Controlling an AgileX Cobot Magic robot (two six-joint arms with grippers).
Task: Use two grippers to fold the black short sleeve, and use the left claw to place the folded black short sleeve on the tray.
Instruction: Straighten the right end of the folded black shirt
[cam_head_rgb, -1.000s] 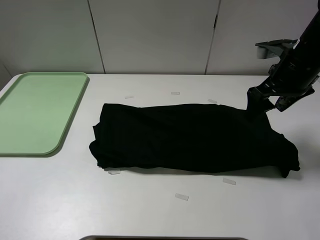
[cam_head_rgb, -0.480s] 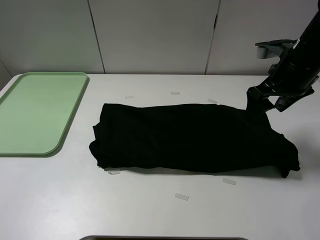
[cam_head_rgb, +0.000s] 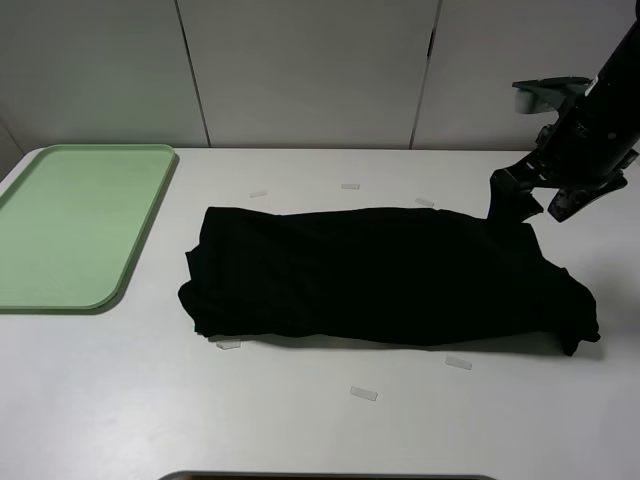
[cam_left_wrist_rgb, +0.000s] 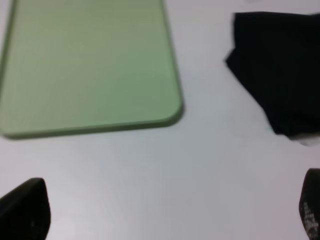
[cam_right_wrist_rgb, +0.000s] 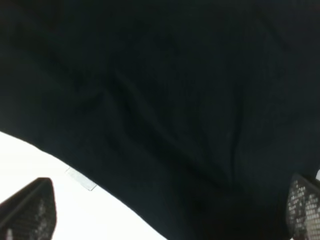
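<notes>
The black short sleeve (cam_head_rgb: 380, 275) lies folded into a long band across the middle of the table. My right gripper (cam_head_rgb: 523, 205) hovers open high above the band's far right corner, nothing between its fingers. In the right wrist view the black short sleeve (cam_right_wrist_rgb: 175, 100) fills most of the picture, and the right gripper (cam_right_wrist_rgb: 167, 210) shows two fingertips set wide apart. The left arm is outside the high view. In its wrist view the left claw (cam_left_wrist_rgb: 167, 210) is open over bare table, between the tray (cam_left_wrist_rgb: 85, 60) and the black short sleeve's left end (cam_left_wrist_rgb: 280, 65). The tray (cam_head_rgb: 70, 225) is empty.
Small clear tape strips lie on the white table around the shirt, for example a strip (cam_head_rgb: 364, 394) in front, another (cam_head_rgb: 350, 186) behind, and one (cam_right_wrist_rgb: 81, 180) beside the shirt's edge. A dark rim (cam_head_rgb: 330, 476) shows at the table's near edge.
My right gripper has held its place above the shirt's far right corner. The shirt and tray have not moved.
</notes>
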